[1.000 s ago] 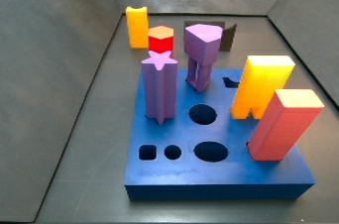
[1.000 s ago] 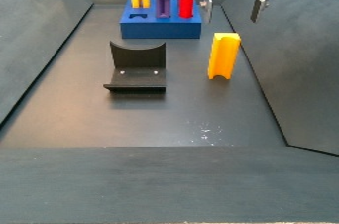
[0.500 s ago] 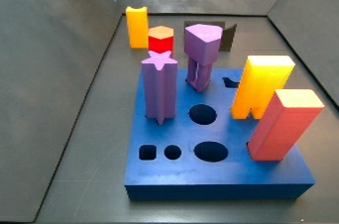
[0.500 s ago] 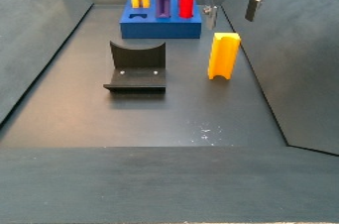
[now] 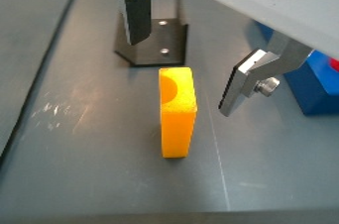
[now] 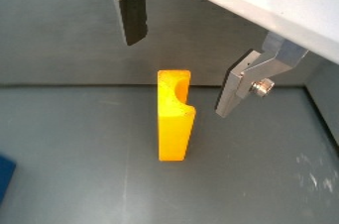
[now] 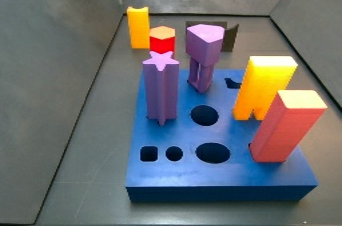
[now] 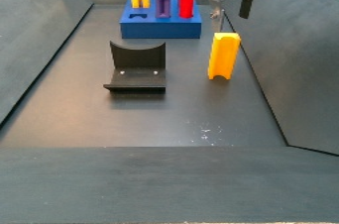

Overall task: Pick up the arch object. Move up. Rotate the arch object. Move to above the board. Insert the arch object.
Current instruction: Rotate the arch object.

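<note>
Moved: gripper (image 5: 185, 55) has turned above the arch (image 5: 176, 111) since the earlier frames; blocks unchanged.
Gripper: jaws wide, nothing between them, above the arch in both wrist views (image 6: 179, 59).
Arch: upright on the floor (image 8: 159, 119), apart from the board (image 8: 159, 26), right of the fixture (image 8: 137, 67); also (image 7: 138, 27), (image 6: 173, 115).
Board: blue, blocks standing in it (image 7: 221, 165).
Writing: none readable.

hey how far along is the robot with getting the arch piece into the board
Nothing looks done yet: the arch object stands on the floor, apart from the board. In hand: the gripper hangs open above it, fingers on either side. Left: grasp, lift, rotate, carry over, insert.
</note>
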